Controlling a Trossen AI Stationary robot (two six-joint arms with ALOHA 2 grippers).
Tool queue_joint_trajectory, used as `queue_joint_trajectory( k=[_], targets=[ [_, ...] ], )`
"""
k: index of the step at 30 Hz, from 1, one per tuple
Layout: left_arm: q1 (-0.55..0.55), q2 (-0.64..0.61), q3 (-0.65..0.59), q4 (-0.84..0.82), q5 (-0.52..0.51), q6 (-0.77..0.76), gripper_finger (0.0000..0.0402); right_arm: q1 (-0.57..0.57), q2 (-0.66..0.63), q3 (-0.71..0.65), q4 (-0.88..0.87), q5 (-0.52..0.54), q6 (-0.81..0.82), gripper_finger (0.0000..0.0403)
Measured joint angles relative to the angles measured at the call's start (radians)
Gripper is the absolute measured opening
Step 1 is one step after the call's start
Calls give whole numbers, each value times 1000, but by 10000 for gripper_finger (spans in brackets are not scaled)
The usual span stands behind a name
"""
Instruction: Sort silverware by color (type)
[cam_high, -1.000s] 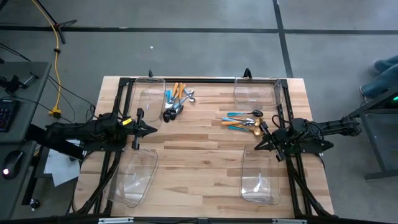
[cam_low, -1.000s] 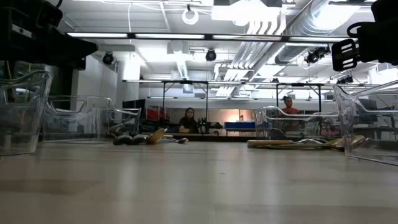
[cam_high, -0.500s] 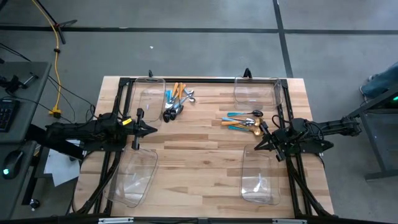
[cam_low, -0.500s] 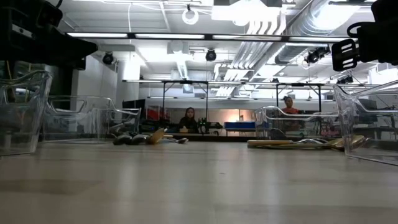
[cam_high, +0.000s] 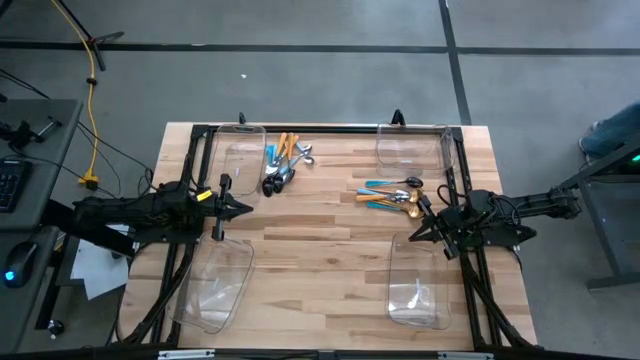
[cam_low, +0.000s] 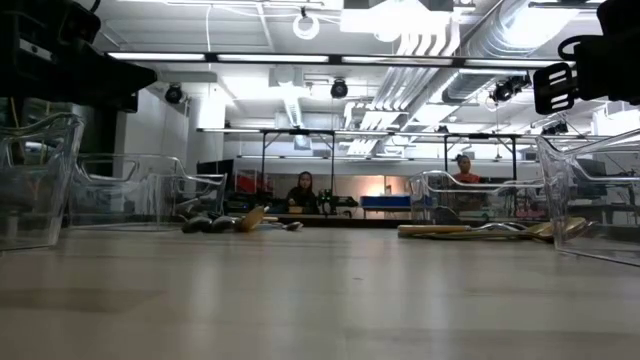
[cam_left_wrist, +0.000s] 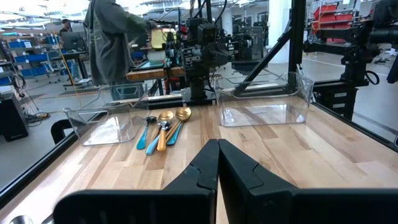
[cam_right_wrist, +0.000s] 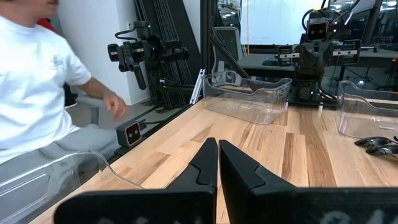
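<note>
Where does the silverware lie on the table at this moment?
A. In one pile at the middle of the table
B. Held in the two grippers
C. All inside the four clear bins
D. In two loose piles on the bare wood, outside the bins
D: the high view shows one pile beside the far left bin and another pile below the far right bin, both on the wood.

we see a pale wooden table (cam_high: 320, 235) with four clear plastic bins, one near each corner (cam_high: 243, 152) (cam_high: 410, 148) (cam_high: 215, 285) (cam_high: 418, 285). beside the table sits a person in a white shirt (cam_right_wrist: 31, 87).
</note>
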Motion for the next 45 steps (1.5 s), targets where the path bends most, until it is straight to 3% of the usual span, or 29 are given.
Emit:
queue_joint_trajectory(
  k=[34, 45],
  targets=[
    [0, 0, 0, 0, 0, 0, 0, 0, 0, 0, 4, 0, 0, 0],
    [0, 0, 0, 4, 0, 0, 0, 0, 2, 0, 265, 74, -87, 0]
  ],
)
